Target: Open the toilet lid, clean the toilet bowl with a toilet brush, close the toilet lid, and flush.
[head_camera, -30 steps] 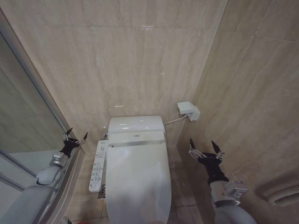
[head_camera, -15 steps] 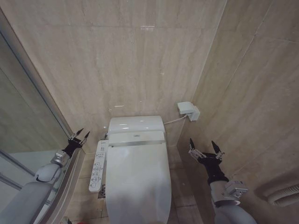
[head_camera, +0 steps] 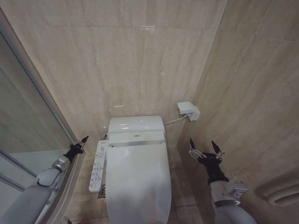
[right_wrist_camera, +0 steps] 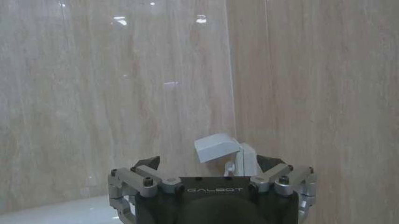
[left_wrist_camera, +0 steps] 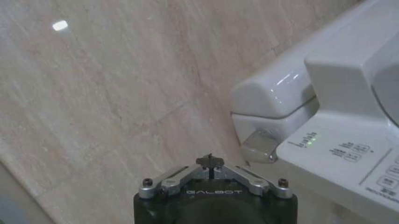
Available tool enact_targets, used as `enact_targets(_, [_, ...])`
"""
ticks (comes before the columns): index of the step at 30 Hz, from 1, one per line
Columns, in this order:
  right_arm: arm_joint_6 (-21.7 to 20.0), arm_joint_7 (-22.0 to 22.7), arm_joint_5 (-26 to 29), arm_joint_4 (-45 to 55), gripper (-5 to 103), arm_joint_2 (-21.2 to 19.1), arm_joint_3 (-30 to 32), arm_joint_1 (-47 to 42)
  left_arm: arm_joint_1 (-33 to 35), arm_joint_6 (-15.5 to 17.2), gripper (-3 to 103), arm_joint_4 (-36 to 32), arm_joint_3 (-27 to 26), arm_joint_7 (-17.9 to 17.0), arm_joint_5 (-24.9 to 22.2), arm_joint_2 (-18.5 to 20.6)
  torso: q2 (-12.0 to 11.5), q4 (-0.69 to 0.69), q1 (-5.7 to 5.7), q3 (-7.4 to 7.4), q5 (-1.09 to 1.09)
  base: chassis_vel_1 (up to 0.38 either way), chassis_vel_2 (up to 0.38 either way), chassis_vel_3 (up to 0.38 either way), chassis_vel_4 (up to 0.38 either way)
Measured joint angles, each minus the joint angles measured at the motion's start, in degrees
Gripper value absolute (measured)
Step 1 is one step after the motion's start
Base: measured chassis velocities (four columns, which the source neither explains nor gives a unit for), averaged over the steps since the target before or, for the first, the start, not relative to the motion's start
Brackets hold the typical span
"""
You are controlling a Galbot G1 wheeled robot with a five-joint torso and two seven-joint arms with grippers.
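Observation:
The toilet lid (head_camera: 138, 182) lies shut over the toilet bowl, which is hidden beneath it. Behind the lid sits the white tank (head_camera: 136, 124), and the white button panel (head_camera: 98, 165) runs along the toilet's left side. My left gripper (head_camera: 78, 144) hovers shut beside the glass partition, just left of the panel's far end and holding nothing. In the left wrist view its fingertips (left_wrist_camera: 210, 161) meet and point toward the chrome lever (left_wrist_camera: 259, 147) on the tank's side. My right gripper (head_camera: 204, 148) hangs open to the right of the toilet, near the side wall. The toilet brush is out of view.
A white box (head_camera: 188, 110) with a cable is fixed to the right wall near the corner, and shows again as the white box (right_wrist_camera: 218, 148) in the right wrist view. A glass partition (head_camera: 28, 121) closes the left side. Beige tiled walls stand close behind and to the right.
My left gripper has shut its fingers and moved down and slightly right toward the button panel. The right arm has not moved.

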Motion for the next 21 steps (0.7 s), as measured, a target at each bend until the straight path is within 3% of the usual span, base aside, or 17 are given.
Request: enact_targets(21, [0.0,0.0,0.0,0.0,100,0.0,0.0,0.0,0.9,-0.5,0,-0.2,-0.7,0.4,1.0,-0.8,0.0,-0.01,0.03,0.0,0.0,-0.02,0.018,0.022,-0.021])
